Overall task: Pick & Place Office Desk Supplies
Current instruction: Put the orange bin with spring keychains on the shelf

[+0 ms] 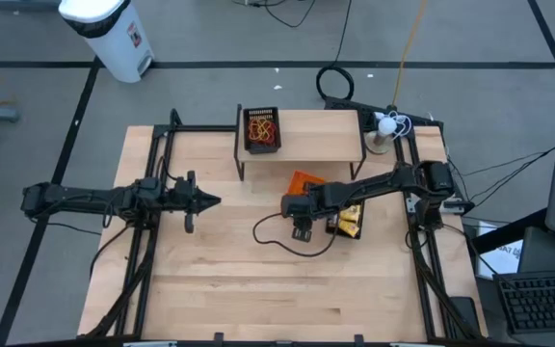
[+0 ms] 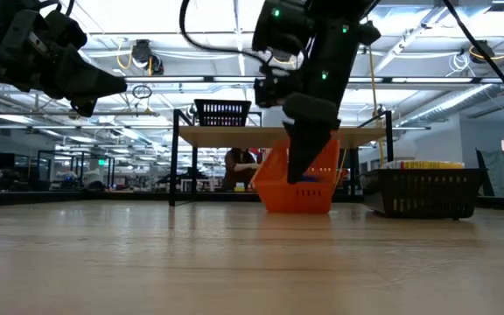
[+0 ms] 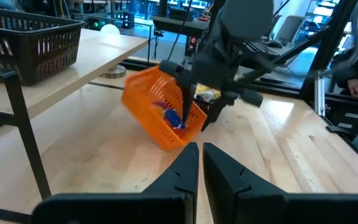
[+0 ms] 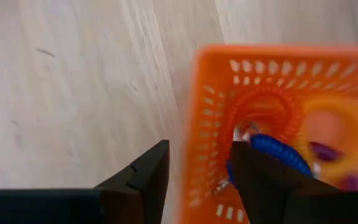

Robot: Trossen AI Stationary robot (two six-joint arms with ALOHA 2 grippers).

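The orange bin [image 3: 151,102] sits tilted at the table's middle, below the raised shelf [image 1: 316,145]. It holds an orange coil ring [image 4: 263,102], a blue ring [image 4: 281,154] and a purple one [image 4: 325,151]. My right gripper [image 4: 197,155] reaches in from the right and is part open around the bin's wall. Red and tan rubber bands [image 1: 261,128] lie in a black mesh bin [image 1: 261,143] on the shelf. Yellow packets [image 1: 350,222] lie in a second black bin [image 2: 423,188]. My left gripper [image 3: 201,152] hovers shut over the table's left half, touching nothing. My right gripper straddles the orange bin's perforated side wall [image 4: 191,124], near the rim. One finger [image 4: 151,168] is outside the bin and the other [image 4: 253,168] is inside, coming from above and pointing down. The bin sits tilted, its lower edge [image 3: 166,144] at the table.
The shelf's black legs [image 3: 30,143] stand just beyond the orange bin. A black cable [image 1: 277,241] loops in the air from my right arm. The second black bin is close on the right of the orange bin. Bare wood lies toward the near edge [image 1: 277,299].
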